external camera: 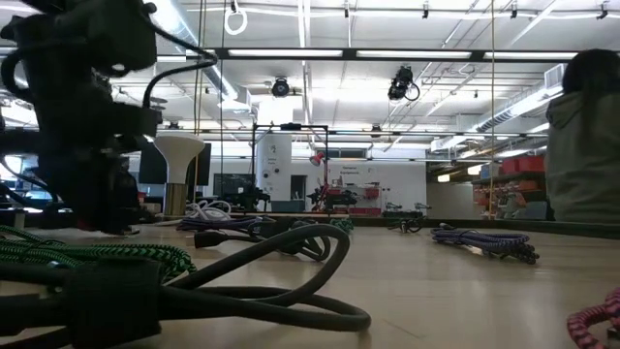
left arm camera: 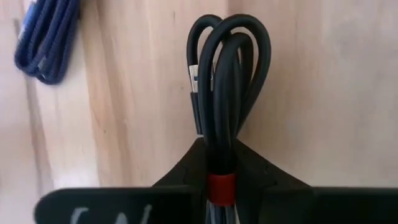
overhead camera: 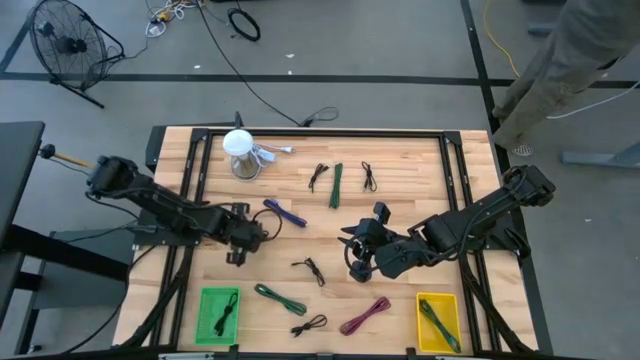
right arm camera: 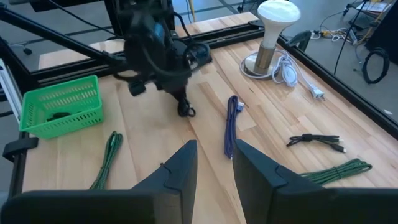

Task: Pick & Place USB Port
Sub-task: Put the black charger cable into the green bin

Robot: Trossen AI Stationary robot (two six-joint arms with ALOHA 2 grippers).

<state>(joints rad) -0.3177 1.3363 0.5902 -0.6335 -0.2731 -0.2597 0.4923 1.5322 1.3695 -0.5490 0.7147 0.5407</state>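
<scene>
My left gripper [overhead camera: 240,245] is shut on a coiled black USB cable [left arm camera: 227,74] bound with a red tie, left of the table's middle. It also shows in the right wrist view [right arm camera: 163,59], with the cable [right arm camera: 185,107] hanging below it. My right gripper [overhead camera: 352,245] is right of the middle. It points toward the left arm, and its fingers [right arm camera: 180,171] are open and empty. A green bin [overhead camera: 203,318] at the near left holds one black cable. A yellow bin [overhead camera: 420,322] at the near right holds a green cable. My left gripper pinches the coiled black cable between its two fingers at the red tie [left arm camera: 221,185], near one end of the coil. The fingers come from above, pointing down. The looped end [left arm camera: 230,37] hangs below the fingers. I cannot tell whether it touches the table.
A white lamp [overhead camera: 240,152] with its cord stands at the far left. Several loose cables lie about: purple [overhead camera: 285,212], green [overhead camera: 336,185], black [overhead camera: 311,270], green [overhead camera: 280,298], black [overhead camera: 310,325], pink [overhead camera: 365,315]. A person [overhead camera: 570,60] stands beyond the far right corner.
</scene>
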